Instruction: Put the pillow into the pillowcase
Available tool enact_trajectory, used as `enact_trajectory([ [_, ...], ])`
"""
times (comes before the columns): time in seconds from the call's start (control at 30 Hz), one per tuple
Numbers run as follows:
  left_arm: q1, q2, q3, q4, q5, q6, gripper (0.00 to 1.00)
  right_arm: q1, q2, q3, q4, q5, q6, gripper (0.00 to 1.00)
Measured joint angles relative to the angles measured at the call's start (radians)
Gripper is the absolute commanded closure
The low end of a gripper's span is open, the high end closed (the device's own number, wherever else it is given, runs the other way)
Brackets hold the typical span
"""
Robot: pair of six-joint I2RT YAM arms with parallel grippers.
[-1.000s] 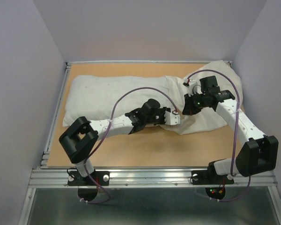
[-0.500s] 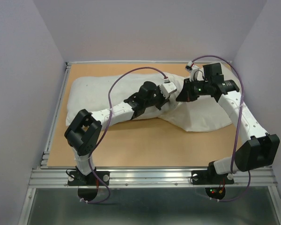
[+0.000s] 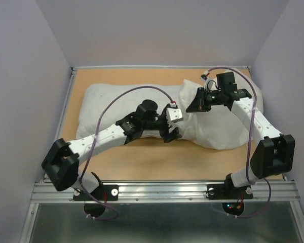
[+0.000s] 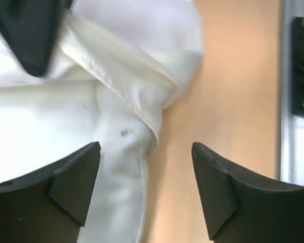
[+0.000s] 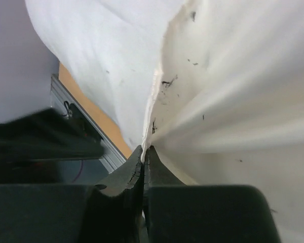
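Pale walls enclose the tan surface (image 3: pixel 142 157), where the pillow (image 3: pixel 116 104) lies across the left and middle, mostly uncovered. The left hand (image 3: pixel 171 135) hovers spread beside the lower hem, holding nothing. Only the pillow's right end seems tucked into the pillowcase (image 3: pixel 220 129), whose upper hem the right hand (image 3: pixel 191 108) pinches tight. Most of the stuffing is left to do.

One pillow (image 3: pixel 116 101); one pillowcase (image 3: pixel 220 130); one table (image 3: pixel 157 158); left arm (image 3: pixel 104 136), right arm (image 3: pixel 259 124): two total.

Greyish-white pillow (image 3: pixel 91 106) on the left, faintly specked; the pillowcase (image 3: pixel 218 134) on the right shows warmer cream, dark-flecked; table (image 3: pixel 157 159) orange-tan, cables (image 3: pixel 142 87) purple.
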Motion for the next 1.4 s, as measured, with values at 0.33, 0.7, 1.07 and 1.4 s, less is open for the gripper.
enact_trajectory([
  [0.33, 0.243, -0.187, 0.287, -0.416, 0.143, 0.231, 0.02, 0.054, -0.072, -0.234, 0.002, 0.098, -0.172, 0.84],
  [0.7, 0.541, 0.604, 1.032, -0.681, 0.241, 0.414, 0.01, 0.145, -0.077, -0.232, -0.037, 0.254, -0.353, 0.57],
  [1.07, 0.496, 0.912, 1.193, -1.049, 0.397, 0.689, 0.96, 0.084, -0.045, 0.072, -0.142, 0.373, -0.366, 0.14],
  [1.4, 0.389, 0.535, 0.807, -0.896, 0.223, 0.732, 1.0, -0.14, 0.488, 0.743, -0.219, 0.396, -0.359, 0.22],
])
